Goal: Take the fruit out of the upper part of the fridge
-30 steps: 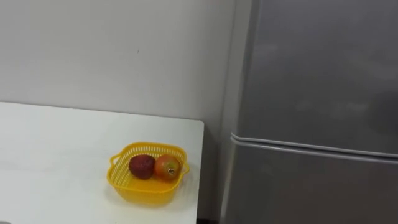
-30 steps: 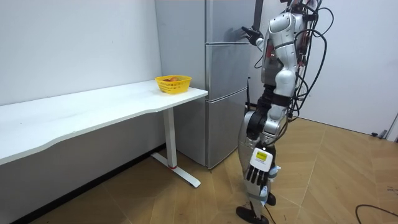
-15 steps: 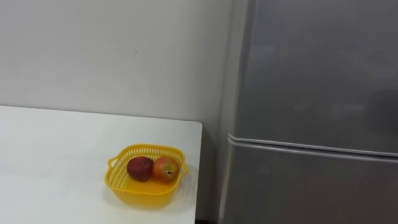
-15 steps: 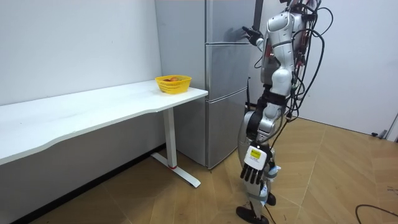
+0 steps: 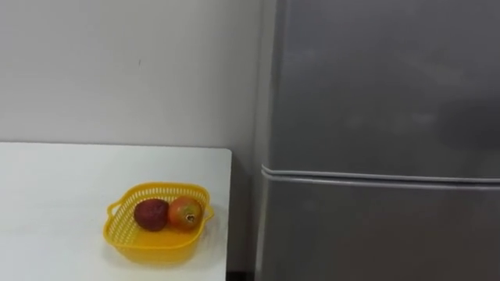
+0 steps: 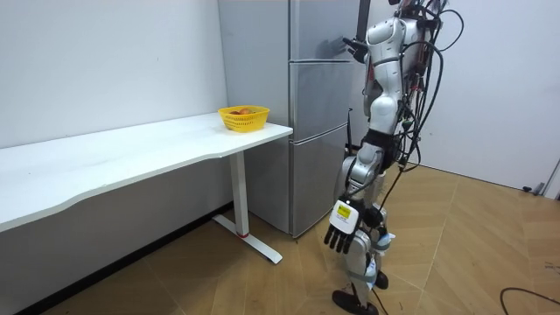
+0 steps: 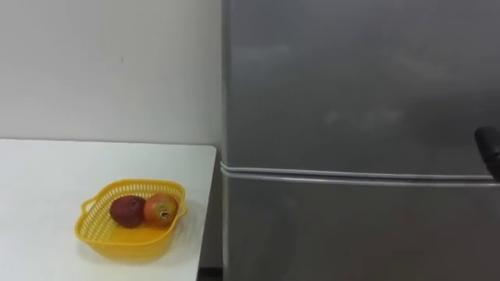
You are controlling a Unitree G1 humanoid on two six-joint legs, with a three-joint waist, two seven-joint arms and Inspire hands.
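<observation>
Fridge (image 5: 383, 101) doors are seen shut, so the wanted item is judged hidden behind the upper one. At left, a yellow fruit basket (image 5: 156, 246) is parked on the table (image 5: 47, 195). At right, the right hand (image 7: 489, 148) is raised toward that door, presumably for opening, its grip unreadable. The left hand (image 6: 339, 236) is hung slack and empty.

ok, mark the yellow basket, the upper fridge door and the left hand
yellow basket (image 5: 156, 246): left eye view, front wall.
upper fridge door (image 5: 383, 86): left eye view, middle of the door face.
left hand (image 6: 339, 229): room view, back of the hand, hanging low.
</observation>
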